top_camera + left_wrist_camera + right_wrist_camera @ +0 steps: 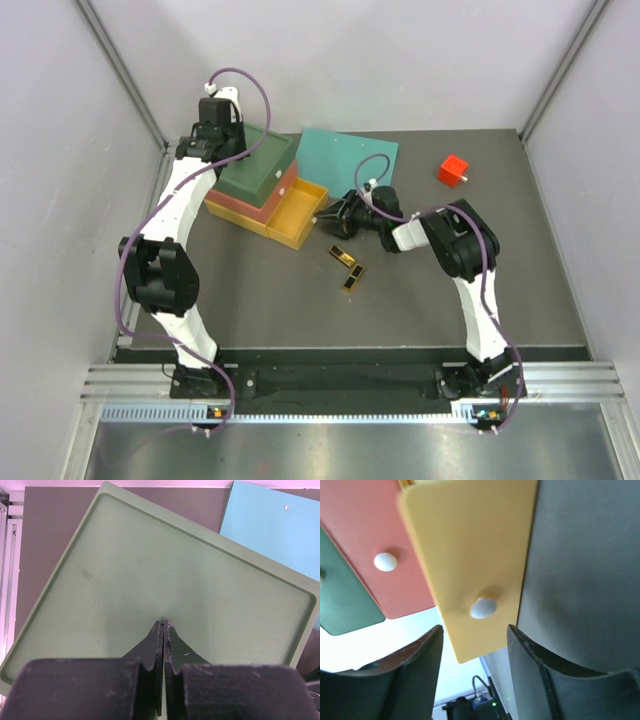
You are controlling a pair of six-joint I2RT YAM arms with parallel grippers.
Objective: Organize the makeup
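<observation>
Two black-and-gold cases [340,254] [353,276] lie on the dark table in front of the drawer unit. The other makeup does not show. The yellow bottom drawer [296,213] stands pulled open. My right gripper [335,216] is open and empty just right of that drawer's front. In the right wrist view its jaws [475,630] stand apart, close to the drawer's white knob [483,607] without touching it. My left gripper [213,140] is shut and empty over the unit's green top [165,570], as the left wrist view [165,623] shows.
The unit's red middle drawer [262,190] is shut, with its own white knob [385,561]. A teal flat mat [352,153] lies to the right of the unit. A red cube [453,170] sits at the back right. Grey walls enclose the table.
</observation>
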